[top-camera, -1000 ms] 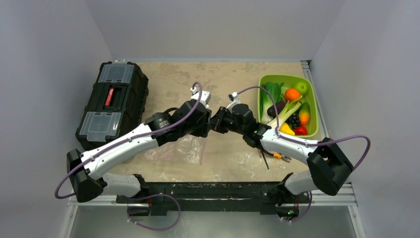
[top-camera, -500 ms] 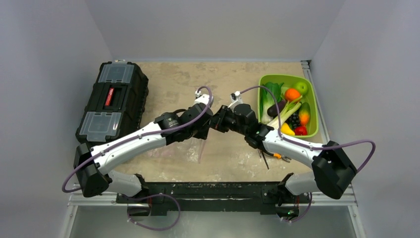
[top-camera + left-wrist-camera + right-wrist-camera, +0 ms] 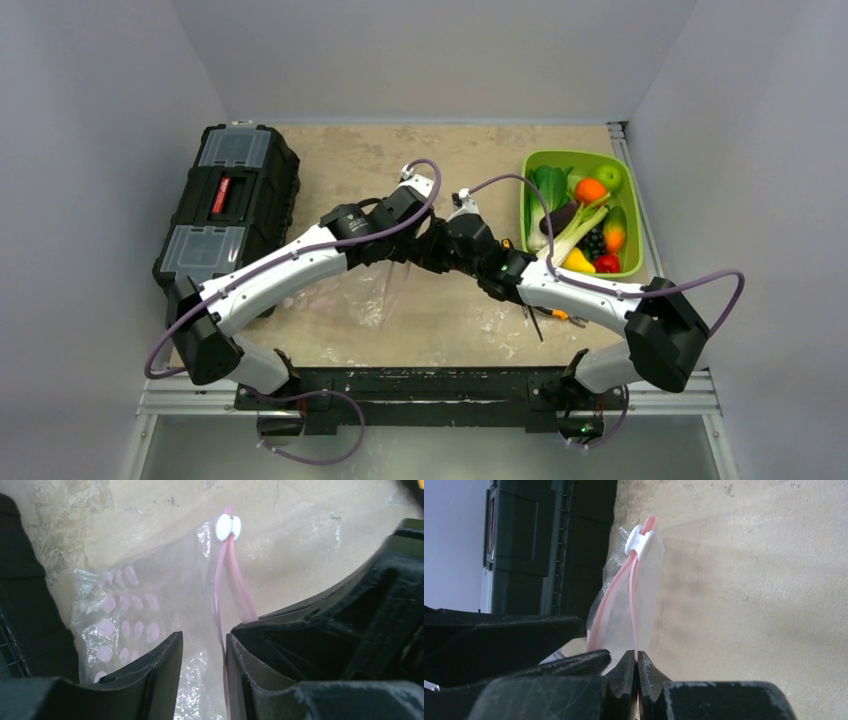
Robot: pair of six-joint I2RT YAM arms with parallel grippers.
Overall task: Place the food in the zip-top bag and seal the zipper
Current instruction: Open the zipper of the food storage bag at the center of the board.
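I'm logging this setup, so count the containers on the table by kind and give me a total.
black toolbox: 1
lime-green bin: 1
clear zip-top bag: 1
Total: 3

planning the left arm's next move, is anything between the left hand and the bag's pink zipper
Nothing visible does. The zipper runs down into the gap in the left hand, with only the clear film of the zip-top bag beside it. The right hand is shut on the zipper's other strip.
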